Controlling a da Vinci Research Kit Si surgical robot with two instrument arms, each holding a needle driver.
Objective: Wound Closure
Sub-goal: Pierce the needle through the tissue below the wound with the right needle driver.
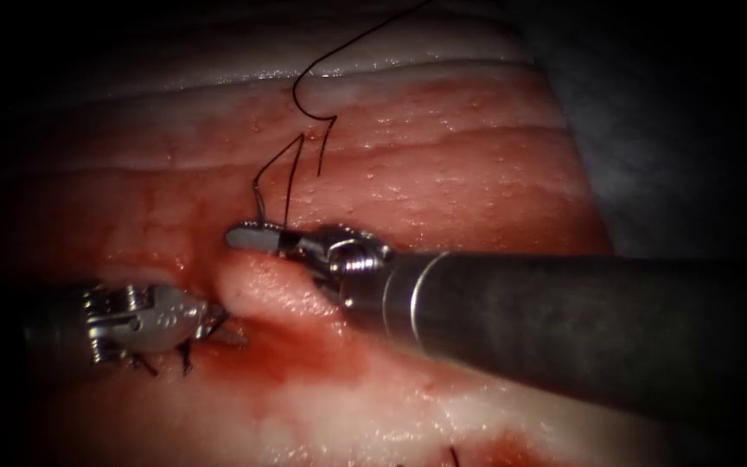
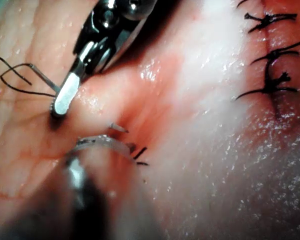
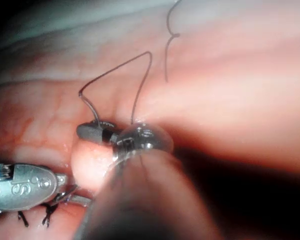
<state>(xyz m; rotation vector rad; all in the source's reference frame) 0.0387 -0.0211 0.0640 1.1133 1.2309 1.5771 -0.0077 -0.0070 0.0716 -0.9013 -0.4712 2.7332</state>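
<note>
My right tool (image 1: 252, 235) is shut on the curved needle (image 1: 258, 201) near its tail. The needle's body is buried in a raised lip of tissue (image 1: 265, 285) at the cut. Its tail (image 3: 88, 107) stands up from the jaws, and black thread (image 1: 291, 169) rises from it and zigzags away over the tissue. The needle's tip (image 2: 119, 128) pokes out of the lip on the left side. My left tool (image 1: 222, 327) lies close beside the tip, open and holding nothing. Its body (image 3: 25, 182) lies low on the tissue.
Finished black stitches (image 1: 185, 356) lie under the left tool, and several more (image 2: 272, 65) run along the closed part of the cut. Red fluid (image 1: 304, 363) wets the tissue below the lip. The right tool's thick shaft (image 1: 564, 320) crosses the right half.
</note>
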